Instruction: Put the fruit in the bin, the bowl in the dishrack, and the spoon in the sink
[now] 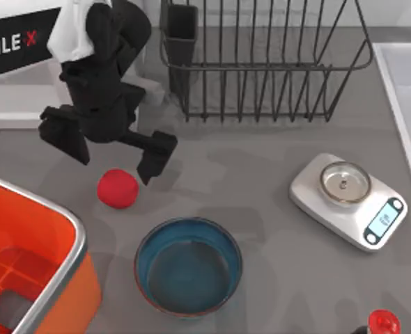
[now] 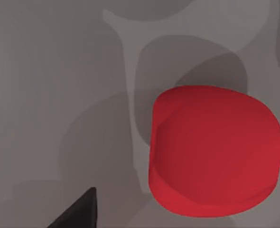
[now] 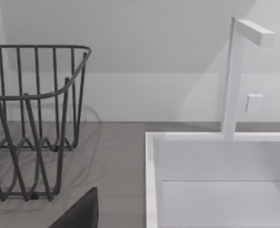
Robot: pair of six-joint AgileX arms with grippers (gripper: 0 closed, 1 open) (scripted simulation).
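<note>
The fruit [image 1: 117, 188], a small matte red ball, lies on the grey table left of centre and looms large in the left wrist view [image 2: 213, 152]. My left gripper [image 1: 115, 167] hangs just above and behind it, open, with one finger on each side and nothing held. In front of the fruit stands the blue bowl [image 1: 188, 268], upright and empty. The orange bin [image 1: 60, 217] sits at the front left, the black dishrack [image 1: 261, 62] at the back, and the sink [image 1: 409, 97] at the right edge. The spoon is out of view. The right wrist view faces the sink [image 3: 152, 180] and the dishrack [image 3: 35, 95].
A white kitchen scale [image 1: 348, 198] with a steel pan stands right of centre. At the front right edge is a dark bottle with a shiny red cap [image 1: 383, 323]. A white faucet [image 3: 232, 71] rises behind the sink. Bare table lies between bowl and scale.
</note>
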